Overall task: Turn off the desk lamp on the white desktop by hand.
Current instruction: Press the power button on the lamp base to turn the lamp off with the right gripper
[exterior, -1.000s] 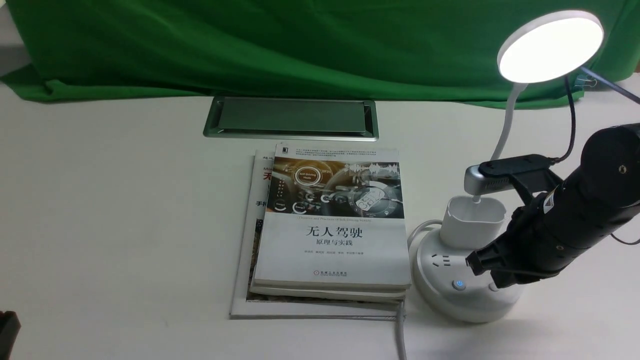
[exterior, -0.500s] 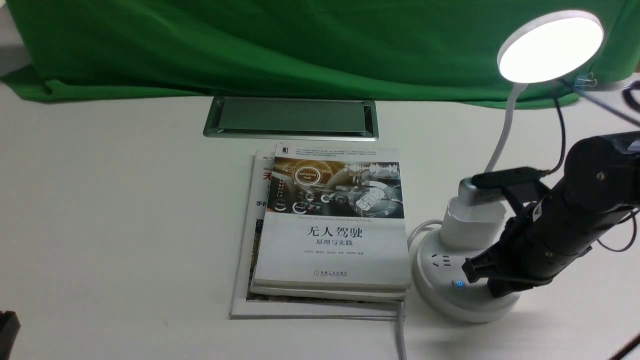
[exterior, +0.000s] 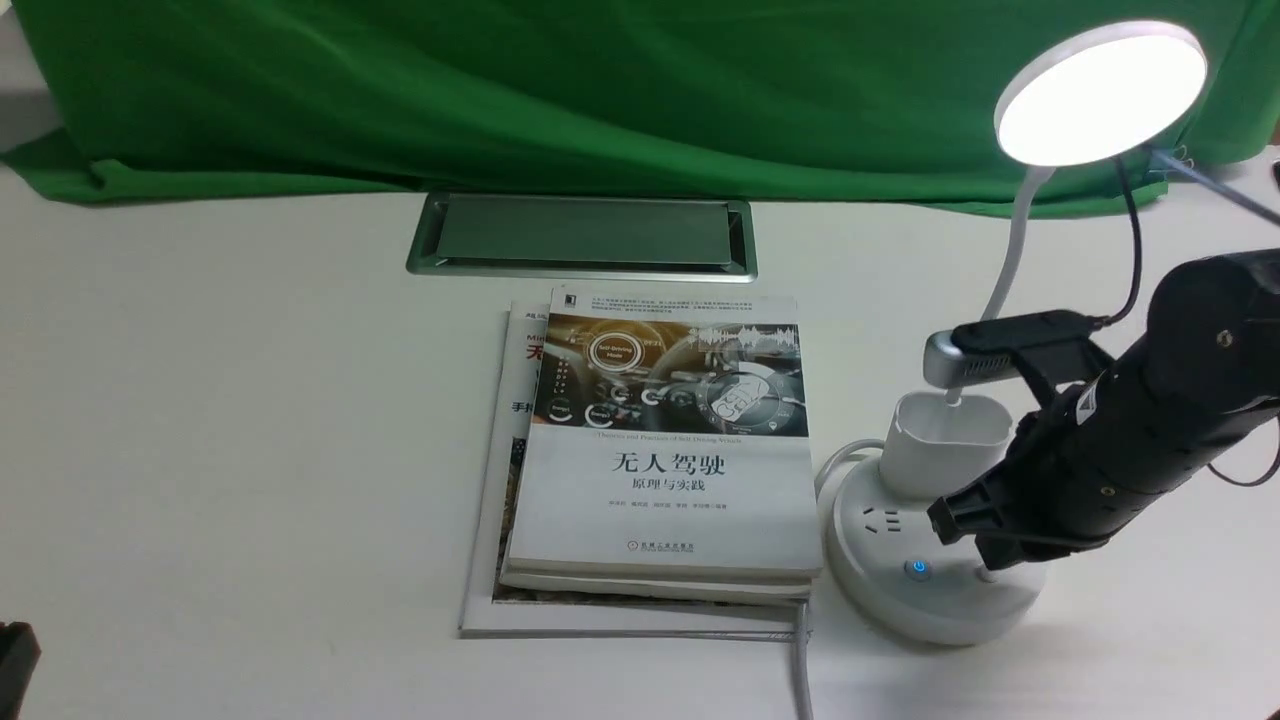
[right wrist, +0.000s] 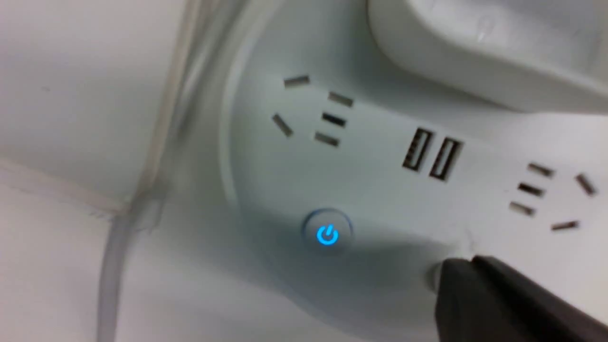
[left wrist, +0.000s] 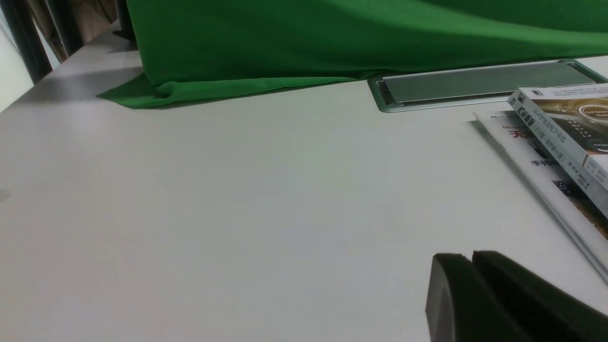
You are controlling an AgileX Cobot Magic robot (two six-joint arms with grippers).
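The desk lamp stands at the right of the white desktop (exterior: 250, 420), and its disc head (exterior: 1100, 92) is lit. Its round base (exterior: 880, 590) carries sockets and a button glowing blue (exterior: 917, 569), which the right wrist view shows as a power symbol (right wrist: 327, 234). The hand, my black right gripper (exterior: 962, 535), is shut and empty. Its tips (right wrist: 463, 266) hang over a second, unlit button (right wrist: 433, 276) to the right of the blue one; I cannot tell whether they touch it. My left gripper (left wrist: 468, 259) is shut and empty, low over bare desktop at the near left.
A stack of books (exterior: 665, 450) lies just left of the lamp base. A silver-grey cable hatch (exterior: 580, 235) sits behind them, and green cloth (exterior: 500, 90) covers the back. The lamp's white cord (exterior: 800, 670) runs off the front edge. The cup-like holder (exterior: 945, 445) rises beside my right arm.
My right arm dipped down toward the lamp base half a second ago and has since lifted back slightly. The lamp head stays lit throughout. The left arm has not moved.
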